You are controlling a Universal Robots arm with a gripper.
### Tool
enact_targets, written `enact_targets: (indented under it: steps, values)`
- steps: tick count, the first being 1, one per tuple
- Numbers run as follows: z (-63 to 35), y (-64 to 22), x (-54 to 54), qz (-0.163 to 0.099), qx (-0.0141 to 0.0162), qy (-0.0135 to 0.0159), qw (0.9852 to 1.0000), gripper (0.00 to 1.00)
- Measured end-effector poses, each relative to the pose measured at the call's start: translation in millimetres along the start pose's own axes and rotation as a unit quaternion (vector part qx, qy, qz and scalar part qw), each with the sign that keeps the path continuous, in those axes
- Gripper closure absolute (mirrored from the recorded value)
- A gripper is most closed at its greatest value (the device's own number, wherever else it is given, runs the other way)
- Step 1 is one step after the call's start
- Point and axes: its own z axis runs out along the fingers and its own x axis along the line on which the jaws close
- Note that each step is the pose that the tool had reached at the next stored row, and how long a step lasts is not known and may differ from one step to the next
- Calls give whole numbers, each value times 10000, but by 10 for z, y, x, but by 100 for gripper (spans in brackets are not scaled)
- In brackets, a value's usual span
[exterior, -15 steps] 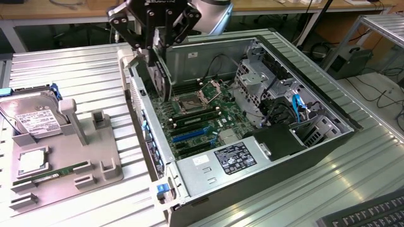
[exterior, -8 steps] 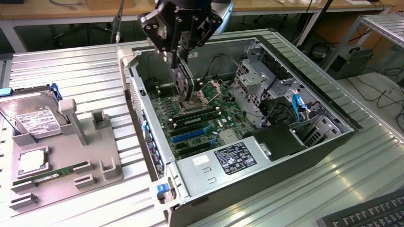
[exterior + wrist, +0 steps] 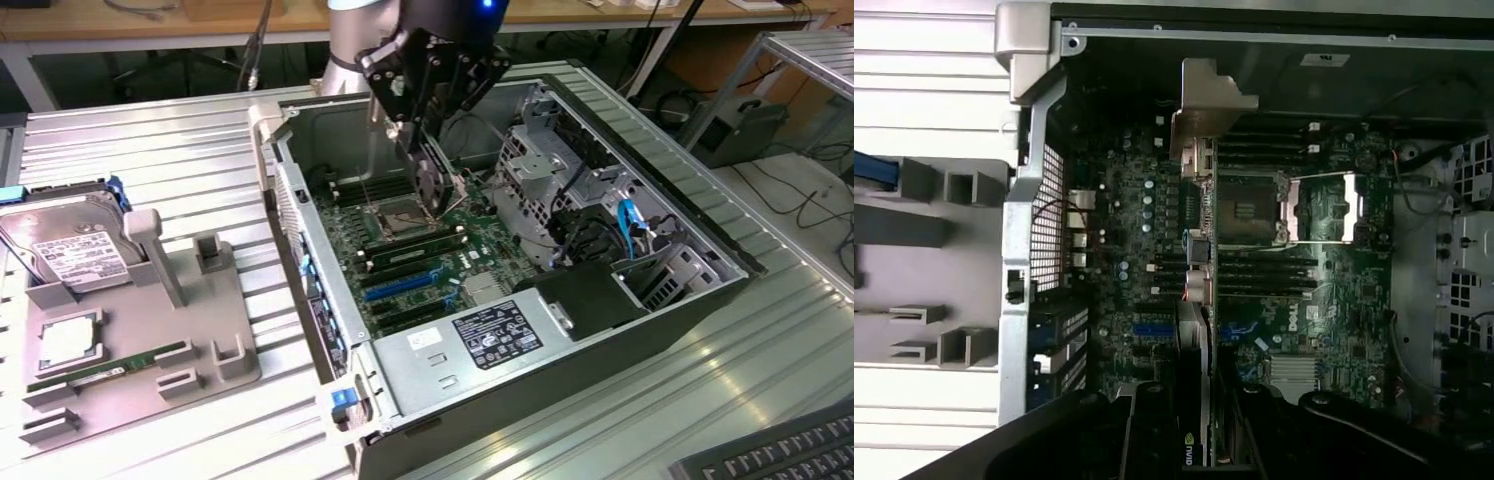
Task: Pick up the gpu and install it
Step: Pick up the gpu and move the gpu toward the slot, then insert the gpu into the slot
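Note:
The gpu (image 3: 430, 185) hangs on edge inside the open computer case, just above the green motherboard (image 3: 441, 250) beside the CPU socket (image 3: 400, 216). My gripper (image 3: 424, 140) comes down from above and is shut on the card's upper edge. In the wrist view the gpu (image 3: 1197, 300) appears edge-on as a thin dark strip over the board, its silver end bracket (image 3: 1209, 100) at the far end. The gripper (image 3: 1199, 425) clamps it between two dark fingers (image 3: 1149, 430). The blue expansion slots (image 3: 400, 287) lie lower on the board, apart from the card.
The case walls (image 3: 694, 240) and drive cage (image 3: 534, 170) hem in the board; a power supply (image 3: 494, 335) sits at the near end. A grey fixture tray (image 3: 200, 330) on the exterior view's left holds a hard drive (image 3: 74, 255) and a green memory stick (image 3: 107, 365).

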Motion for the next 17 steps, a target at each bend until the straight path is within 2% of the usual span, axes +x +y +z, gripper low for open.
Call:
enact_targets:
  steps: [5, 6, 7, 8, 17]
  values:
    - [90, -35, -234, 1, 0, 1, 10000, 74]
    - [106, -44, -269, 0, 1, 4, 10000, 74]
    - [112, -50, -298, 2, 1, 19, 10000, 74]
    - [112, -51, -307, 5, -1, 36, 10000, 74]
    - [112, -51, -308, 5, 0, 36, 10000, 74]
